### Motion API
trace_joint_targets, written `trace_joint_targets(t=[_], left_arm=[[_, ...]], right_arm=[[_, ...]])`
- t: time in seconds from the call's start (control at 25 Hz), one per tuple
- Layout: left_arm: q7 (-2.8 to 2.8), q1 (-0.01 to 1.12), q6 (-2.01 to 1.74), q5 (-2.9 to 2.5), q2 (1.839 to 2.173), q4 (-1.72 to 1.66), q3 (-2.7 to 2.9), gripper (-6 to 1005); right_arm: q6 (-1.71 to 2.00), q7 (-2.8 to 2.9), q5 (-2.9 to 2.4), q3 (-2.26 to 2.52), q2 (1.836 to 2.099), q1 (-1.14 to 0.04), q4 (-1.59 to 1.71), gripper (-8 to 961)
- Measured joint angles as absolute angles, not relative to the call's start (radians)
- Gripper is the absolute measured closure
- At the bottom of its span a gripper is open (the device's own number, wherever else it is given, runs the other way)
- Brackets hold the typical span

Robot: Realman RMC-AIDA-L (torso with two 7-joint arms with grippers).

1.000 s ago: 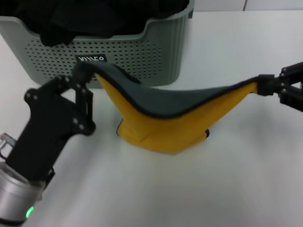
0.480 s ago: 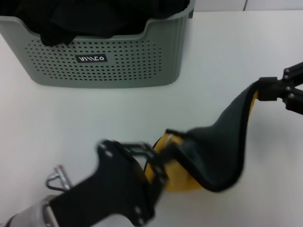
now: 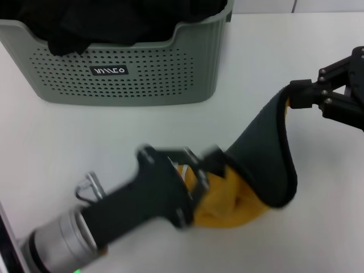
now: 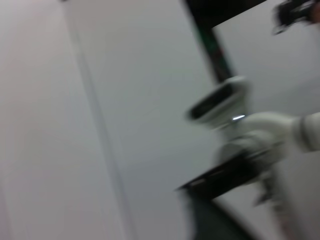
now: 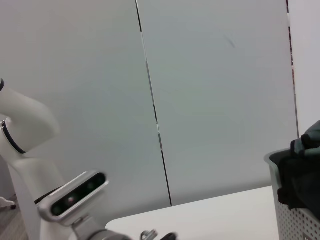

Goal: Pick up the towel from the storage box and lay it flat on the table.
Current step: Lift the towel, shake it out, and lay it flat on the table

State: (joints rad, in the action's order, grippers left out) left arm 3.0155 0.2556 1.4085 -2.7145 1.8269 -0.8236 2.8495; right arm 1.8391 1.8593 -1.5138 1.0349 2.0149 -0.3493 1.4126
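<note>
The left gripper (image 3: 206, 166) is reaching across the near part of the table (image 3: 85, 142), well in front of the storage box (image 3: 122, 71) and off toward that box's right-hand end. Its fingers are pinching shut on one end of the towel (image 3: 261, 159), though motion blur is softening the exact grip. Behind the fingers its black body and silver wrist cuff are slanting back toward the near left edge of the head view.

The towel is lying outside the storage box, in front of it and to its right. Its lower part is bunching on the table just beside the left gripper, mustard-yellow side showing in loose folds. From there the cloth is rising in a curved band with the grey reverse facing up and the thin black edging running along its rim, climbing away to the right.

The right gripper (image 3: 291, 96) is hanging above the table to the right of the storage box, level with that box's front wall. Its fingers are closing tightly on the towel's upper end, where a sliver of yellow is peeking out.

Farthest back, the storage box is sitting on the table, perforated front wall and dark logo label facing the robot. Black fabric (image 3: 114, 23) is heaping inside it, rising above the rim.
</note>
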Motion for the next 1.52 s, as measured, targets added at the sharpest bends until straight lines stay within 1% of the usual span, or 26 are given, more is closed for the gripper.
trace_joint_targets(t=[0.24, 0.48, 0.68, 0.92, 1.2, 1.44, 1.52], left_arm=[[3.016, 0.243, 1.394, -2.511, 1.827, -0.804, 2.849, 978], [3.016, 0.231, 1.455, -2.492, 1.821, -0.813, 2.849, 978], [3.016, 0.189, 1.589, -2.459, 1.83, -0.805, 2.847, 977], [3.015, 0.144, 1.711, -2.463, 1.852, -0.791, 2.847, 977], [3.015, 0.144, 1.716, -2.462, 1.852, -0.785, 2.847, 976], [3.016, 0.169, 1.639, -2.487, 1.843, -0.797, 2.85, 976], [3.017, 0.193, 1.589, -2.507, 1.834, -0.805, 2.851, 976]], right_arm=[[1.835, 1.857, -1.525, 1.028, 2.014, -0.349, 1.406, 931], [1.834, 1.857, -1.529, 1.028, 2.016, -0.345, 1.404, 930], [1.827, 1.858, -1.529, 1.032, 2.016, -0.349, 1.401, 930], [1.824, 1.854, -1.53, 1.034, 2.017, -0.35, 1.394, 929], [1.823, 1.834, -1.527, 1.034, 2.019, -0.354, 1.378, 928], [1.823, 1.834, -1.528, 1.033, 2.018, -0.365, 1.358, 928], [1.822, 1.834, -1.528, 1.032, 2.017, -0.366, 1.353, 927]])
